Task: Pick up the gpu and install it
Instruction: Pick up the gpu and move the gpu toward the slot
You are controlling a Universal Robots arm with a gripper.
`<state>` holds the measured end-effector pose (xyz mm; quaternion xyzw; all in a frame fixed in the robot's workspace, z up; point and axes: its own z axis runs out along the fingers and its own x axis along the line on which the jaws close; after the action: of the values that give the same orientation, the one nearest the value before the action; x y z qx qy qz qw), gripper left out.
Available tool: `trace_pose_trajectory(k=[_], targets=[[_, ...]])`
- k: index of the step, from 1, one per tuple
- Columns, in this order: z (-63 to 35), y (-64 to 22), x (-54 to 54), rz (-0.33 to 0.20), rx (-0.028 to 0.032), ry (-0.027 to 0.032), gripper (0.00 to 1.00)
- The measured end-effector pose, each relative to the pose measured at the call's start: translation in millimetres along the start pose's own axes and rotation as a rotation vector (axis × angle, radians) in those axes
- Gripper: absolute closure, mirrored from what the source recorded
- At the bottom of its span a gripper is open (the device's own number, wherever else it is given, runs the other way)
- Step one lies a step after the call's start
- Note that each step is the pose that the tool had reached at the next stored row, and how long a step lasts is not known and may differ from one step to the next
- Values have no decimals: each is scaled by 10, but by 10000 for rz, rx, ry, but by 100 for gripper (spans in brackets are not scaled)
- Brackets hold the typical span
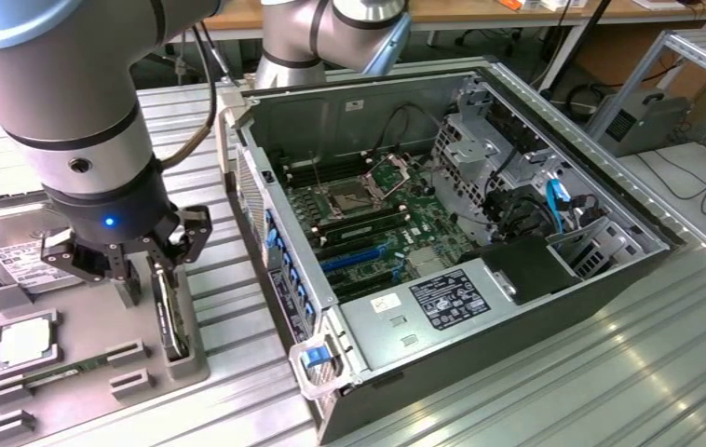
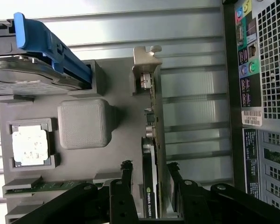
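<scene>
My jaws, half open, straddle the thin black silver-bracketed gpu card (image 1: 175, 317) (image 2: 155, 121).
It stands on edge in a grey tray (image 1: 185, 368) (image 2: 121, 93), 8 o'clock of the open computer case (image 1: 490, 363), offering both faces.

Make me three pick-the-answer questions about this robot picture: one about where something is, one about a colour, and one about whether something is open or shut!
1. Where is the thin black card with the silver metal bracket?
A) plugged inside the computer
B) standing on edge in the grey plastic tray
C) lying flat on a wooden desk

2. What colour is the small glowing light above the gripper?
A) red
B) green
C) blue

3. The big grey metal computer case is:
A) open, with its insides showing
B) closed up
C) wrapped in a box

Answers: 1 B, the card stands in the tray beside the case. 2 C, it glows blue. 3 A, you can see the parts inside.
</scene>
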<state>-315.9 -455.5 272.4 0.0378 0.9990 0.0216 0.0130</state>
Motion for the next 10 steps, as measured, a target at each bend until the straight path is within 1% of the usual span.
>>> trace_pose_trajectory(k=[5, 7, 10], targets=[[0, -36, -2, 1, 0, 1, 58], [3, -38, -2, 3, -1, 0, 58], [39, -41, -1, 1, 0, 1, 58]])
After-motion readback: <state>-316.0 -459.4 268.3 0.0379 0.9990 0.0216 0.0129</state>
